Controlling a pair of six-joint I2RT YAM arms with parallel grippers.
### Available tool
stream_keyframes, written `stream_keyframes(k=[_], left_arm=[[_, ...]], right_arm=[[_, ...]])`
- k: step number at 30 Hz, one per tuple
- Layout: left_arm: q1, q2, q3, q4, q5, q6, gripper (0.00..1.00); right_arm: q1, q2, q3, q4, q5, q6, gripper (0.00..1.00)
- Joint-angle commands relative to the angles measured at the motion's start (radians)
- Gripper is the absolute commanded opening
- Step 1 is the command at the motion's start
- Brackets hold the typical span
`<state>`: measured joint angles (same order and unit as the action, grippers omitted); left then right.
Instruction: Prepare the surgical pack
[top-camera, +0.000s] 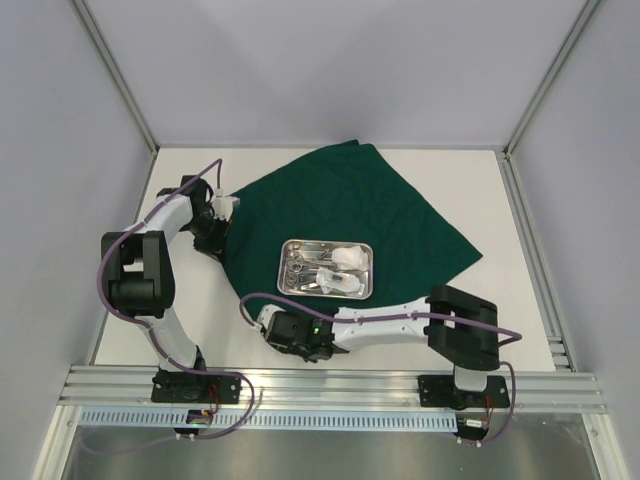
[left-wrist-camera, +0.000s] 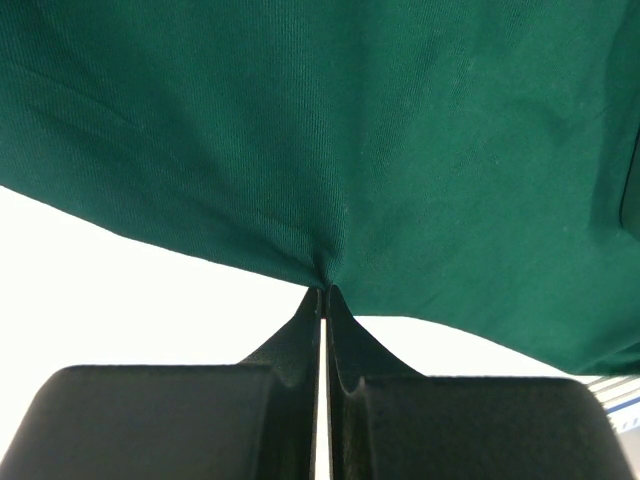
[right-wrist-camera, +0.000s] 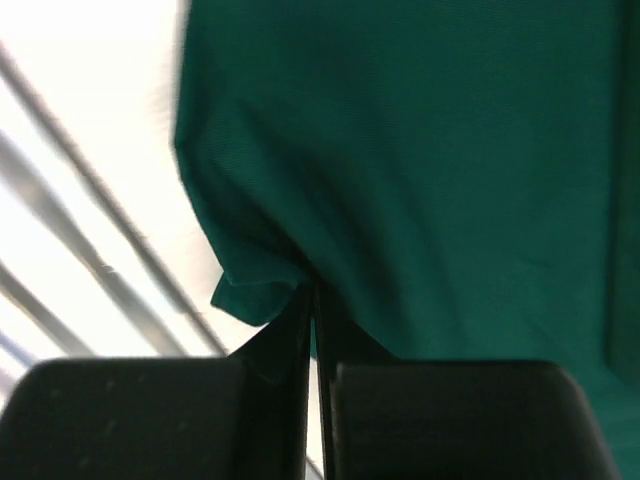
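Note:
The dark green drape (top-camera: 400, 215) lies spread on the white table. On it stands the steel tray (top-camera: 326, 242), holding scissors and forceps (top-camera: 300, 268) and white gauze (top-camera: 345, 258). My left gripper (top-camera: 213, 238) sits at the drape's left edge. In the left wrist view this gripper (left-wrist-camera: 322, 287) is shut on a pinch of the drape (left-wrist-camera: 400, 150). My right gripper (top-camera: 285, 332) is low at the drape's near corner. The right wrist view shows it (right-wrist-camera: 312, 288) shut on a bunched fold of the drape (right-wrist-camera: 450, 150).
An aluminium rail (top-camera: 330, 385) runs along the near edge by the arm bases. Frame posts (top-camera: 120, 80) and pale walls enclose the table (top-camera: 500, 200) on three sides. A purple cable (top-camera: 255, 297) loops by the right wrist.

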<state>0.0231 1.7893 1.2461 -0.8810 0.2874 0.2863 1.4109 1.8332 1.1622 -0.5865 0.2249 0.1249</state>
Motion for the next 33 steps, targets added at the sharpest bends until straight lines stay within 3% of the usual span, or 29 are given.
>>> stream_keyframes(k=[1,12,16,19,25,33], left_arm=[[0.006,-0.053,0.012,-0.012,0.025,0.022,0.00],[0.006,-0.070,0.022,-0.027,0.052,0.031,0.00],[0.006,-0.073,0.041,-0.038,0.070,0.033,0.00],[0.006,-0.073,0.050,-0.052,0.079,0.033,0.00],[0.005,-0.073,0.073,-0.064,0.088,0.039,0.00],[-0.003,-0.044,0.160,-0.130,0.119,0.057,0.00]], right_arm=[[-0.070,-0.078,-0.022,0.002,0.114,0.018,0.01],[-0.204,-0.262,0.002,0.031,0.120,0.007,0.01],[-0.321,-0.279,0.033,0.050,0.113,-0.019,0.01],[-0.418,-0.258,0.068,0.060,0.088,-0.034,0.00],[-0.489,-0.246,0.177,0.076,0.093,-0.090,0.01],[-0.668,-0.036,0.370,0.109,0.037,-0.113,0.00]])
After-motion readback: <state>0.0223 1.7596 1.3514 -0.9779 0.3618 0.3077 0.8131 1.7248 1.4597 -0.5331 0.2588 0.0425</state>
